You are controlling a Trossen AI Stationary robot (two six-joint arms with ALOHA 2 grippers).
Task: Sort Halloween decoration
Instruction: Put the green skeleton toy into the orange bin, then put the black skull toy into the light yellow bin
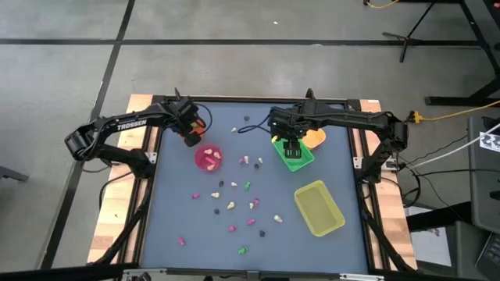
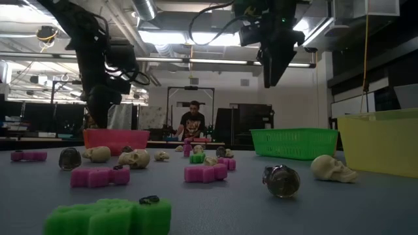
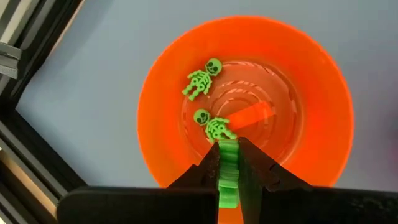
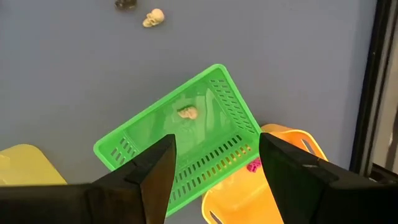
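Observation:
An orange round cup (image 3: 311, 93) stands at the table's far left, with two green skeleton trinkets (image 3: 202, 78) lying on its bottom. My left gripper (image 3: 229, 163) hangs over it, shut on a green trinket (image 3: 228, 155). My right gripper (image 4: 214, 158) stands open above the green tray (image 4: 224, 93), where a cream skull (image 4: 186, 112) lies; nothing is between its fingers. Several pink, green, cream and dark trinkets (image 1: 234, 204) lie scattered over the middle of the table. My left gripper pinches the green trinket by its two flat sides (image 3: 229, 177) between the two fingers. The fingers (image 3: 208, 171) point down from above and the trinket lies along them. Its free end (image 3: 227, 147) sticks out past the fingertips over the inside of the orange cup.
A pink cup (image 1: 208, 158) with trinkets stands just nearer than the orange cup. An orange tray (image 4: 292, 146) holding a pink trinket (image 4: 254, 165) adjoins the green tray. A yellow tray (image 1: 319, 207) lies at the near right. A person (image 2: 193, 121) shows in the room behind.

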